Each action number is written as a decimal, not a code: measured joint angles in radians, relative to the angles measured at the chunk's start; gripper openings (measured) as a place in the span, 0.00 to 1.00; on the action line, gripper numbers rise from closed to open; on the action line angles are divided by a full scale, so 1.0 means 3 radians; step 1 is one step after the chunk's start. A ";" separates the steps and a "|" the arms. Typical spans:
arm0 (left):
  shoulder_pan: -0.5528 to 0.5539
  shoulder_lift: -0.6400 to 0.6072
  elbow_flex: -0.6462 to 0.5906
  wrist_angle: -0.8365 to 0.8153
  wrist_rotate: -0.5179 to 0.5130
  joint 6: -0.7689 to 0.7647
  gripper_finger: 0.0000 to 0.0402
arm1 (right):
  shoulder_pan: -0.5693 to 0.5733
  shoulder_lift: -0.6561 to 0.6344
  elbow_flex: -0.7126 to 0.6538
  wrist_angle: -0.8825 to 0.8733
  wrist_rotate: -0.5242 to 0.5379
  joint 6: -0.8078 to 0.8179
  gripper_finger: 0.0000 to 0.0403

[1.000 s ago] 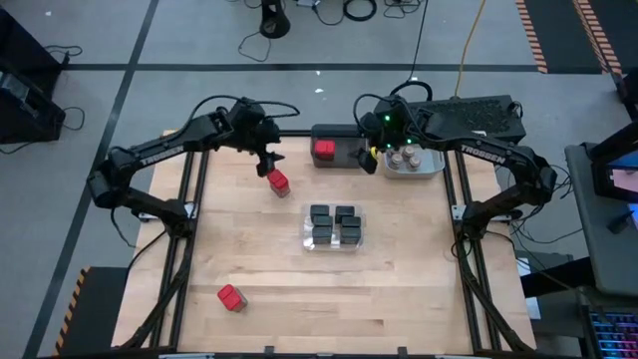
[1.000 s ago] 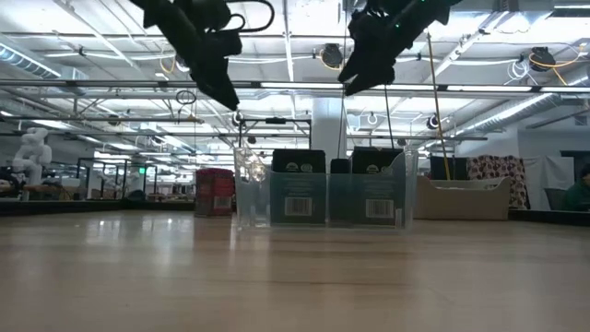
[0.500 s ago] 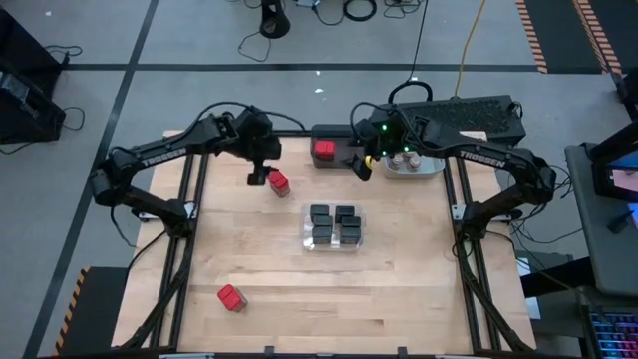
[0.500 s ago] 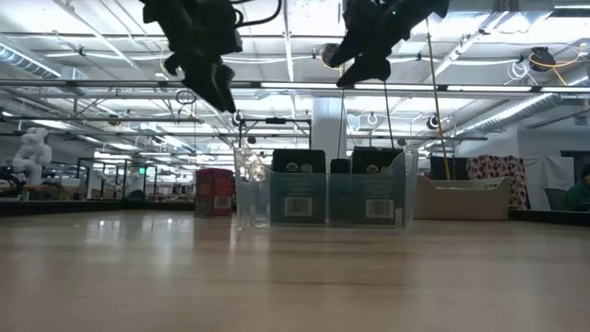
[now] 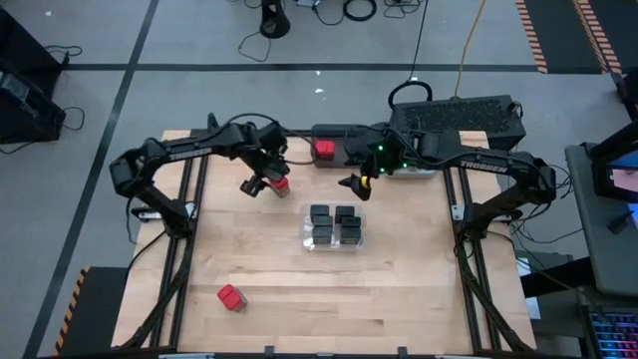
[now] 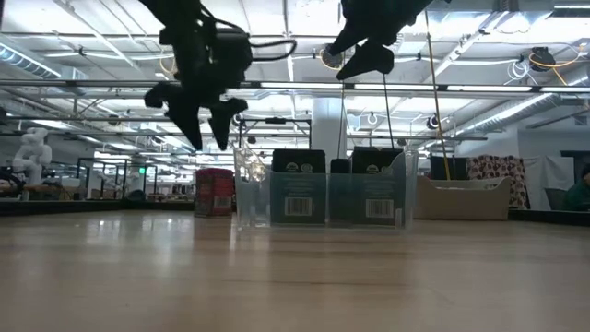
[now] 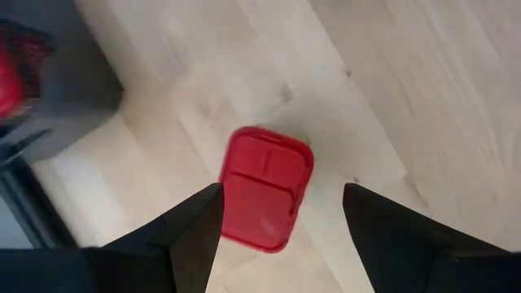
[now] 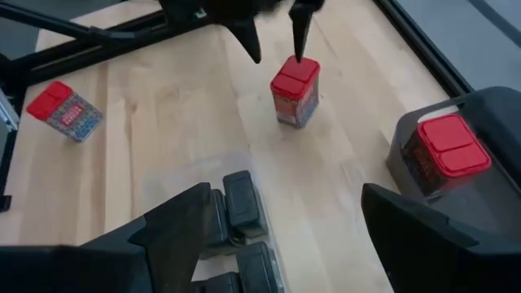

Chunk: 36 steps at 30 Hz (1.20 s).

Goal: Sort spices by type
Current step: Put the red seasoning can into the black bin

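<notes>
An upright red-topped spice box (image 5: 280, 184) stands on the table at the far left-middle. My left gripper (image 7: 281, 191) hangs open just above it, pointing down, with one finger on either side of the red lid (image 7: 264, 185) and clear of it. In the low view that gripper (image 6: 206, 140) is above the box (image 6: 215, 191). My right gripper (image 5: 354, 183) hangs open and high near the far middle, holding nothing. A second red-topped box (image 5: 231, 297) lies on its side near the front left. A third (image 5: 324, 150) sits in the dark grey bin (image 5: 337, 137).
A clear bin (image 5: 334, 227) with several black spice boxes (image 8: 240, 203) stands at the table's middle. A light bin (image 6: 461, 198) stands at the far right, mostly under my right arm. Bare wood lies to the near right and between the clear bin and the front edge.
My left gripper has come down over the upright red-topped box and rolled about its own axis, so its fingers now stand on either side of the lid. My right gripper has swung away from the light bin, toward the table's left and near side, staying high.
</notes>
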 joint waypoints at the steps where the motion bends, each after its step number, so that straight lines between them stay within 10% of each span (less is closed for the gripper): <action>1: -0.0018 0.0048 0.0000 0.0006 -0.0032 0.0031 0.64 | 0.0015 -0.0001 0.0000 -0.0010 0.0024 0.0000 0.75; 36: -0.0083 0.0352 0.0000 0.0192 -0.0360 0.0083 0.64 | 0.0101 -0.0001 0.0000 -0.0093 0.0082 -0.0141 0.75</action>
